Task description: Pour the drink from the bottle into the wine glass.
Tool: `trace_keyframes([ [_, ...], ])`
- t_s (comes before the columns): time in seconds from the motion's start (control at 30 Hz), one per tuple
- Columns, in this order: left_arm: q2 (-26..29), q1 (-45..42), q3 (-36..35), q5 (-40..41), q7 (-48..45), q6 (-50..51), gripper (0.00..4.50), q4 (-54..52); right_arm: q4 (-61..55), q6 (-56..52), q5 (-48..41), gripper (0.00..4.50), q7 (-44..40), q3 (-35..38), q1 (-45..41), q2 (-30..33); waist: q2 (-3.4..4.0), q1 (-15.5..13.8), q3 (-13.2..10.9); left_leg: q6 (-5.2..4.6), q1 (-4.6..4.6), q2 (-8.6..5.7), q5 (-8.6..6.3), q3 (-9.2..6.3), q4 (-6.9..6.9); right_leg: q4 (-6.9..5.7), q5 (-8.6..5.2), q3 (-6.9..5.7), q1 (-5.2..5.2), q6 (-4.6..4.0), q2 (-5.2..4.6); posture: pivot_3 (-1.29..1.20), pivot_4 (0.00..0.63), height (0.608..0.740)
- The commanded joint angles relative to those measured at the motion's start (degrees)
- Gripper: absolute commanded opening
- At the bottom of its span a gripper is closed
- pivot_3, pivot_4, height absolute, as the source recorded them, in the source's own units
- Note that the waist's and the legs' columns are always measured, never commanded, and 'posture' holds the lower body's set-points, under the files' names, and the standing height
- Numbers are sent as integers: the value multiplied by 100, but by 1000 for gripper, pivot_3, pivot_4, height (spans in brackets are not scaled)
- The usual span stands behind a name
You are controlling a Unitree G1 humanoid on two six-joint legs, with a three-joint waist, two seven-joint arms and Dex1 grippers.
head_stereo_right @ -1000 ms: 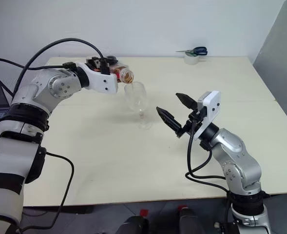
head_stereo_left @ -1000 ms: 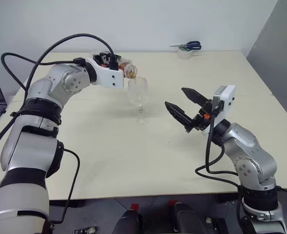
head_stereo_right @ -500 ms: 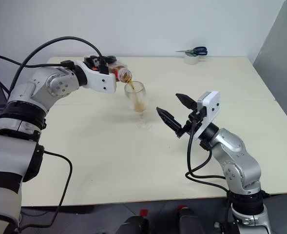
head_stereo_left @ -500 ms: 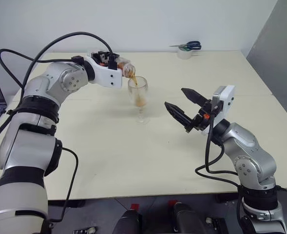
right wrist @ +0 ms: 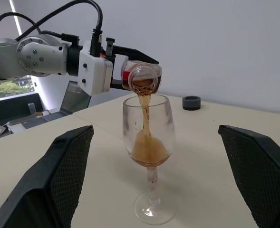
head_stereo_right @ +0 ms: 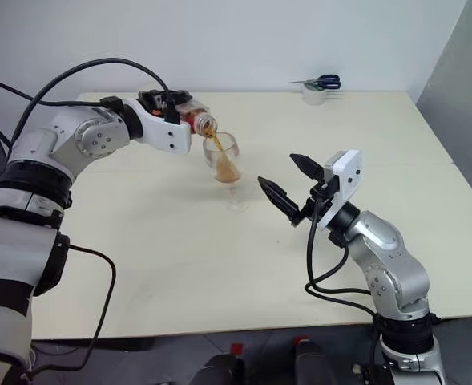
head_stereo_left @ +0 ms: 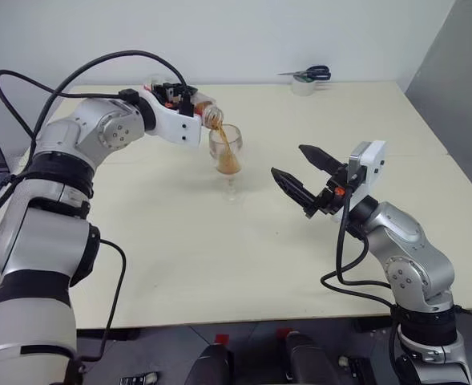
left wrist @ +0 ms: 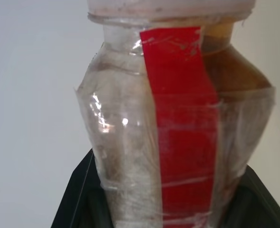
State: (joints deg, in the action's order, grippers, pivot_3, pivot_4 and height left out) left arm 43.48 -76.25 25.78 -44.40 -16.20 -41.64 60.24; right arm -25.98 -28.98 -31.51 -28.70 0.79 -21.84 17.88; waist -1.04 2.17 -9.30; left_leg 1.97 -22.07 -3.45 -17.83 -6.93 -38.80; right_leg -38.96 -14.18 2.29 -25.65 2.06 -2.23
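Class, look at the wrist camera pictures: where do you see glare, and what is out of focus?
Left wrist view: small bright glints on the clear plastic of the bottle, which sits so close that its edges look soft. Right wrist view: the wine glass and the pouring drink are sharp, while the laptop behind is soft and the window is washed out.

Left gripper [head_stereo_left: 197, 111] fingers clamped tight, arm raised; right gripper [head_stereo_left: 301, 172] fingers spread wide.

Silver-and-white jointed arms, black cables, white wrist housings, black ribbed fingers [right wrist: 59, 180], perhaps rubber-faced.
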Motion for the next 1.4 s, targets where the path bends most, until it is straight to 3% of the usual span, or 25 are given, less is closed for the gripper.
trace_keyframes([
  [0.03,146,-295,-18,-34,200,-27,1819,-38,-112,159,-14,4500,-38,29,-73,4,0,-6,0,0,0,-2,0,0,-6,-3,0,0,2,0,0,0,150,740],
  [0.77,13,-292,-111,265,36,25,1819,29,-221,109,-20,4500,17,-35,-31,-21,0,22,0,-2,5,-2,0,-1,-13,-11,0,-2,8,0,5,0,150,740],
  [1.1,-451,32,-1149,2013,-910,639,1819,-448,-241,78,-34,4500,28,-41,-52,9,-1,64,1,-2,4,3,0,-3,-16,-12,1,-3,8,0,1,0,150,740],
  [1.27,-669,523,-1799,2989,-1481,1846,1819,-1376,-285,11,-95,4500,-15,-38,-85,61,0,102,1,-2,5,2,0,-5,-17,-13,1,-3,9,0,-1,0,150,740],
  [1.4,-899,935,-2338,3579,-1411,3221,1819,-2164,-177,14,-105,4500,-233,-80,-175,210,-1,112,1,-1,5,3,0,-8,-17,-13,1,-3,9,0,-1,0,150,740],
])
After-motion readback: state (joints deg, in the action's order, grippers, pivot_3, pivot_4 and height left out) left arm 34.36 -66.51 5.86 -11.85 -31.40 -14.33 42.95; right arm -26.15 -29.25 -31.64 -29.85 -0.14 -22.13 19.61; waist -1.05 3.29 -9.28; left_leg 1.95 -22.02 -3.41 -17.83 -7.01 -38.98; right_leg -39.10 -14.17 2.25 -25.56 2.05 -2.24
